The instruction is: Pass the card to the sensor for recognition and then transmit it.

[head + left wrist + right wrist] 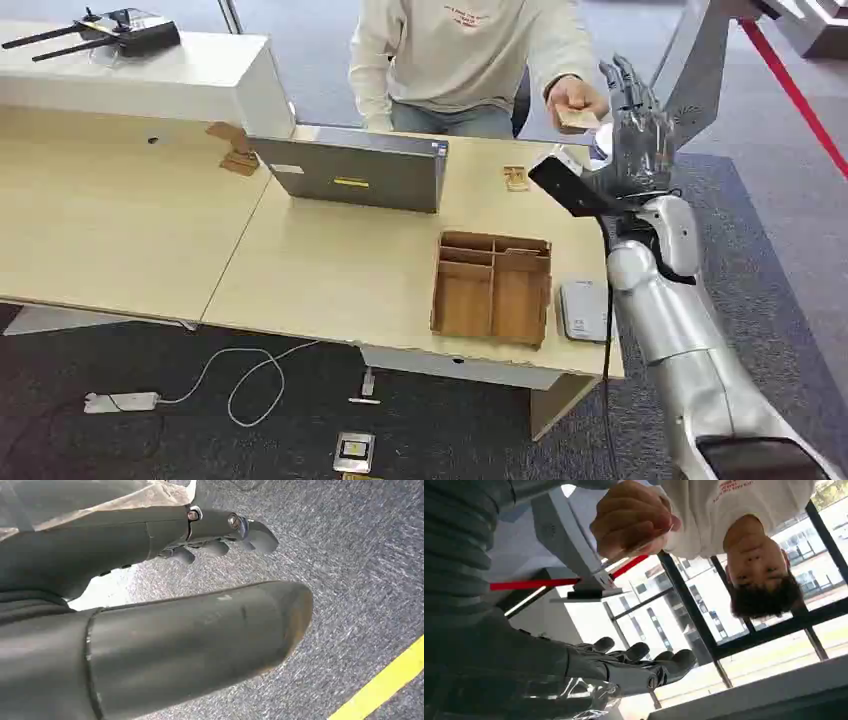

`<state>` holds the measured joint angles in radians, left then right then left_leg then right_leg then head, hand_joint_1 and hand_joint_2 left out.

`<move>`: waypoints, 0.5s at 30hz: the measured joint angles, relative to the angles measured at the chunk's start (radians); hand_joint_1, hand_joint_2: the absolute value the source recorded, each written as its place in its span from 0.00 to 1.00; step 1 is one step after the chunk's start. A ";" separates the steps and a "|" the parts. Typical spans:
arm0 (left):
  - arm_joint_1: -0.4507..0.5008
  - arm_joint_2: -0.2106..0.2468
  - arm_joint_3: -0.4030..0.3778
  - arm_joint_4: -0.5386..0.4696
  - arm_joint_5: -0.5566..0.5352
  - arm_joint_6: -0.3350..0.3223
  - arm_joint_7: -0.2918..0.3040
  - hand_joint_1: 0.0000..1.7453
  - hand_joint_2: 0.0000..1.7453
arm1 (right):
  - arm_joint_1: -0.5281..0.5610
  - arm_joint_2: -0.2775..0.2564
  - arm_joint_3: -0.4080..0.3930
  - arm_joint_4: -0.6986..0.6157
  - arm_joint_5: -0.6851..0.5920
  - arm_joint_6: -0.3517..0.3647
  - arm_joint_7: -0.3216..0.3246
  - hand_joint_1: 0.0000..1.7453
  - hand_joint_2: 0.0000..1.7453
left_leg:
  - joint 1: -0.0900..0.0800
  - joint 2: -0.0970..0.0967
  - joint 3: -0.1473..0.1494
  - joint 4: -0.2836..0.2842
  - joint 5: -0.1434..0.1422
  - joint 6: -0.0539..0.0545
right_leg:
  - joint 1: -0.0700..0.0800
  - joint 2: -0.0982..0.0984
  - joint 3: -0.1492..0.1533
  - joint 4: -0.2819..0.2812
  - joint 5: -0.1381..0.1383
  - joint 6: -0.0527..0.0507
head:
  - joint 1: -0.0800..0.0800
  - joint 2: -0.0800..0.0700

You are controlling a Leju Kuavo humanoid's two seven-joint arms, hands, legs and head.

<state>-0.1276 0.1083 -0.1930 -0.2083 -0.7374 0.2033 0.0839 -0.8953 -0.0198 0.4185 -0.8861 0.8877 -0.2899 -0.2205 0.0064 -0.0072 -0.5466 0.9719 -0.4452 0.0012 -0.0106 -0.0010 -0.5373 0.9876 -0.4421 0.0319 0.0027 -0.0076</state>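
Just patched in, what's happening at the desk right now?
The right hand is raised past the far right corner of the desk, fingers spread and holding nothing. Right beside it, a person's hand holds the card, so the card is with the person. The left hand hangs over grey carpet, holding nothing. A wooden tray sits on the desk in front of a laptop.
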 joint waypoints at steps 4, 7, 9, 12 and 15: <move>0.001 0.000 0.000 0.000 0.000 0.000 0.003 0.00 0.00 | -0.018 0.017 0.017 0.060 0.001 0.021 -0.009 0.00 1.00 | 0.000 0.000 0.000 0.000 0.000 0.000 | 0.000 0.000 0.000 0.000 0.000 0.000 | 0.000 0.000; 0.001 0.000 0.000 0.000 0.002 -0.003 0.004 0.00 0.00 | -0.028 0.027 0.023 0.095 -0.011 0.028 -0.021 0.00 1.00 | 0.000 0.000 0.000 0.000 0.000 0.000 | 0.000 0.000 0.000 0.000 0.000 0.000 | 0.000 0.000; 0.001 0.000 0.000 0.000 0.003 -0.004 0.005 0.00 0.00 | -0.032 0.031 0.023 0.112 -0.021 0.028 -0.029 0.00 1.00 | 0.000 0.000 0.000 0.000 0.000 0.000 | 0.000 0.000 0.000 0.000 0.000 0.000 | 0.000 0.000; 0.001 0.000 0.000 0.000 0.003 -0.004 0.005 0.00 0.00 | -0.037 0.035 0.024 0.131 -0.037 0.028 -0.035 0.00 1.00 | 0.000 0.000 0.000 0.000 0.000 0.000 | 0.000 0.000 0.000 0.000 0.000 0.000 | 0.000 0.000; 0.001 0.000 0.000 0.000 0.004 -0.004 0.005 0.00 0.00 | -0.040 0.037 0.024 0.140 -0.045 0.032 -0.035 1.00 1.00 | 0.000 0.000 0.000 0.000 0.000 0.000 | 0.000 0.000 0.000 0.000 0.000 0.000 | 0.000 0.000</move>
<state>-0.1262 0.1083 -0.1930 -0.2083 -0.7336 0.1991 0.0893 -0.9355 0.0168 0.4421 -0.7466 0.8427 -0.2575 -0.2560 0.0064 -0.0071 -0.5464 0.9721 -0.4452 0.0012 -0.0106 -0.0010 -0.5376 0.9876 -0.4421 0.0319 0.0027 -0.0076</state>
